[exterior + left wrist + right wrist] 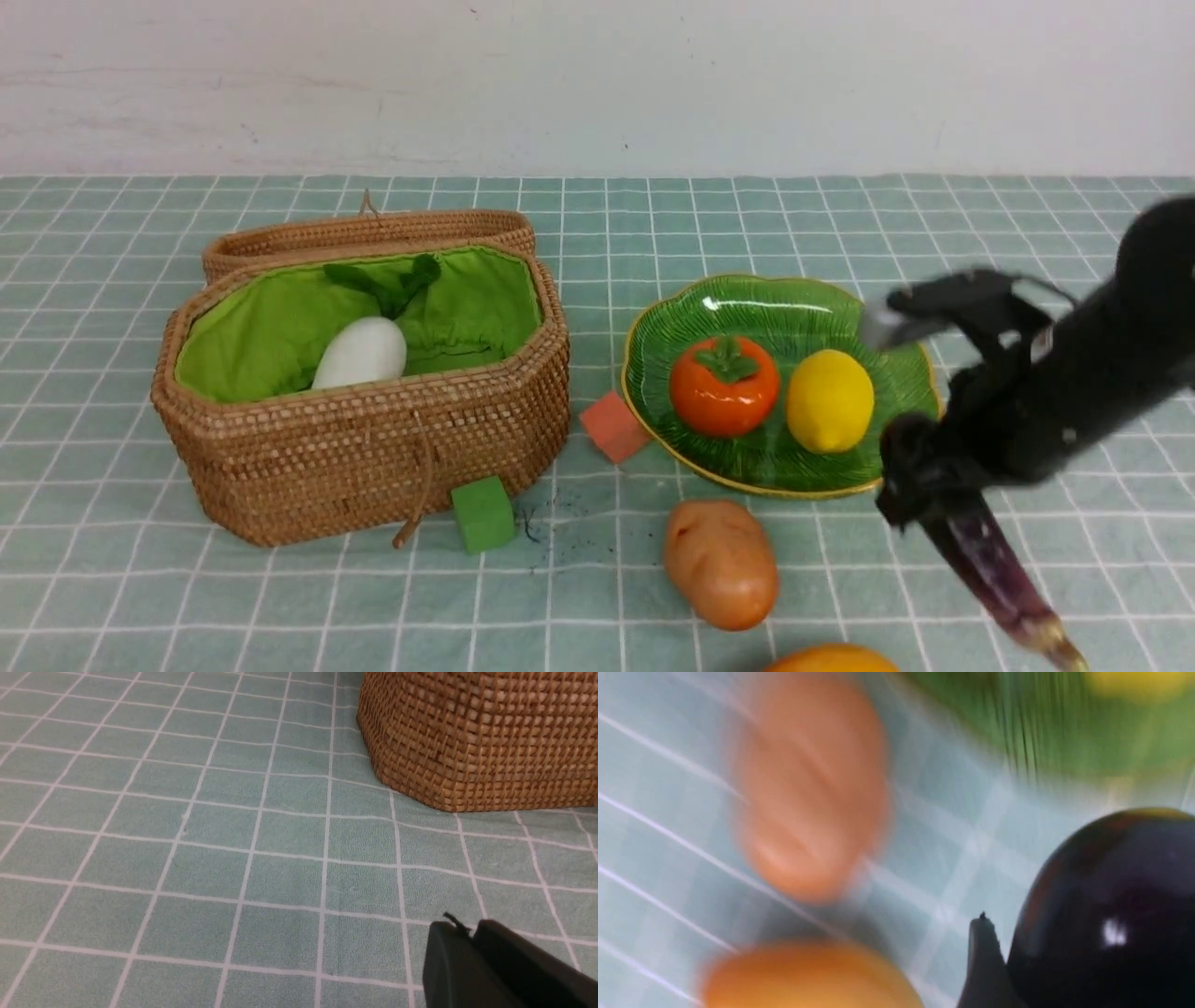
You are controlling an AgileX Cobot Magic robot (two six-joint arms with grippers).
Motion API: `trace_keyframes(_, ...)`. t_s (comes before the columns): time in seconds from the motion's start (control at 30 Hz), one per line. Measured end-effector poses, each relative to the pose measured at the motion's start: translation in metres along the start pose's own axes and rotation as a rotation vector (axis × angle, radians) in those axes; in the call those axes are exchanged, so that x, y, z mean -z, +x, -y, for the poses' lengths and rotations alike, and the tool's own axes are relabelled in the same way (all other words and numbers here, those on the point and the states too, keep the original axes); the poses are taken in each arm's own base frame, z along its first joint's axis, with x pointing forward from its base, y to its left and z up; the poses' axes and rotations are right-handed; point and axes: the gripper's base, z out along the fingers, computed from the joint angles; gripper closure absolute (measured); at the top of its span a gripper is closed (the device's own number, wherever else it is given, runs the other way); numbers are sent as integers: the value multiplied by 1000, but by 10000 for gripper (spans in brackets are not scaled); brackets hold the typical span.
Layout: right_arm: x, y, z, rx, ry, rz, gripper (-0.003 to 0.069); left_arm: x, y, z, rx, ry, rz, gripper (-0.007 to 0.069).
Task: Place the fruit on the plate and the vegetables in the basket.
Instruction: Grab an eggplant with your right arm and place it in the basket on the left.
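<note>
Front view, with both wrist views. The eggplant (991,565) is what I have in hand: my right gripper (920,485) is clamped on its thick end, just beside the plate's right rim. The fruit slants down toward the near right corner, its pale tip almost at the frame edge. In the right wrist view one dark finger (984,961) lies against the glossy purple skin while everything behind it is smeared.

The plate (794,303) carries the orange-red fruit (724,387) on the left and the lemon (829,401) on the right, side by side. The potato (721,563) lies on the cloth just in front of the plate. The mango (831,659) sits nearer me, cut off by the bottom edge.

The basket (373,467) stands open at left, with the white radish (362,353) inside on the green lining. Its lid (369,233) rests just behind it. A salmon cube (614,427) sits between basket and plate. A green cube (483,514) rests by the basket's front wall.

My left gripper (472,938) appears only in its wrist view, low over the checked tablecloth (210,858). It is apart from the basket's wicker side, its fingers pressed together on nothing.
</note>
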Motion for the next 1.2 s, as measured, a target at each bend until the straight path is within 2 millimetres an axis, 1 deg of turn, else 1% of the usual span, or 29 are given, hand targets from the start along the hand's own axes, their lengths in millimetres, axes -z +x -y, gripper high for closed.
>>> trace_keyframes(0.03, 12, -18, -6, 48, -23, 59, 251, 0, 0, 0, 0, 0, 0, 558)
trace_keyframes(0.07, 15, -22, -8, 58, -28, 71, 251, 0, 0, 0, 0, 0, 0, 557)
trace_keyframes(0.1, 29, -47, -16, 122, -50, 160, 251, 0, 0, 0, 0, 0, 0, 554)
trace_keyframes(0.13, 36, -65, -24, 175, -63, 219, 251, 0, 0, 0, 0, 0, 0, 553)
trace_keyframes(0.2, 42, -95, -42, 265, -86, 316, 251, 0, 0, 0, 0, 0, 0, 552)
trace_keyframes(0.23, 44, -116, -54, 307, -95, 390, 251, 0, 0, 0, 0, 0, 0, 550)
trace_keyframes(0.27, 36, -128, -63, 327, -111, 415, 251, 0, 0, 0, 0, 0, 0, 549)
trace_keyframes(0.3, 33, -133, -67, 336, -115, 431, 251, 0, 0, 0, 0, 0, 0, 549)
trace_keyframes(0.33, 23, -155, -83, 357, -134, 503, 251, 0, 0, 0, 0, 0, 0, 547)
trace_keyframes(0.37, 11, -166, -92, 363, -150, 532, 251, 0, 0, 0, 0, 0, 0, 547)
trace_keyframes(0.4, 6, -166, -93, 361, -154, 527, 251, 0, 0, 0, 0, 0, 0, 546)
trace_keyframes(0.43, -6, -178, -104, 367, -170, 568, 251, 0, 0, 0, 0, 0, 0, 545)
trace_keyframes(0.47, -15, -179, -106, 367, -177, 562, 251, 0, 0, 0, 0, 0, 0, 545)
trace_keyframes(0.5, -36, -189, -118, 373, -187, 593, 251, 0, 0, 0, 0, 0, 0, 543)
trace_keyframes(0.53, -47, -194, -123, 377, -187, 616, 251, 0, 0, 0, 0, 0, 0, 542)
trace_keyframes(0.57, -51, -194, -124, 377, -187, 612, 251, 0, 0, 0, 0, 0, 0, 541)
trace_keyframes(0.6, -71, -197, -131, 388, -187, 615, 251, 0, 0, 0, 0, 0, 0, 539)
trace_keyframes(0.67, -94, -195, -136, 408, -178, 595, 246, 0, 0, 0, 0, 0, 0, 534)
trace_keyframes(0.73, -98, -196, -137, 412, -173, 597, 229, 0, 0, 0, 0, 0, 0, 533)
trace_keyframes(0.77, -100, -195, -138, 419, -173, 590, 202, 0, 0, 0, 0, 0, 0, 532)
trace_keyframes(0.8, -102, -194, -138, 436, -167, 572, 111, 0, 0, 0, 0, 0, 0, 532)
trace_keyframes(0.83, -102, -194, -138, 437, -166, 572, 111, 0, 0, 0, 0, 0, 0, 532)
trace_keyframes(0.87, -101, -192, -138, 446, -171, 554, 28, 0, 0, 0, 0, 0, 0, 531)
trace_keyframes(0.93, -95, -190, -139, 467, -176, 526, -8, 0, 0, 0, 0, 0, 0, 529)
trace_keyframes(1.0, -87, -187, -140, 490, -184, 491, -15, 0, 0, 0, 0, 0, 0, 527)
trace_keyframes(1.03, -66, -182, -141, 521, -210, 433, -12, 0, 0, 0, 0, 0, 0, 524)
trace_keyframes(1.1, -39, -175, -138, 540, -236, 381, 0, 0, 0, 0, 0, 0, 0, 522)
trace_keyframes(1.13, -24, -170, -134, 545, -246, 353, 8, 0, 0, 0, 0, 0, 0, 522)
trace_keyframes(1.2, -1, -158, -125, 544, -244, 308, 21, 0, 0, 0, 0, 0, 0, 522)
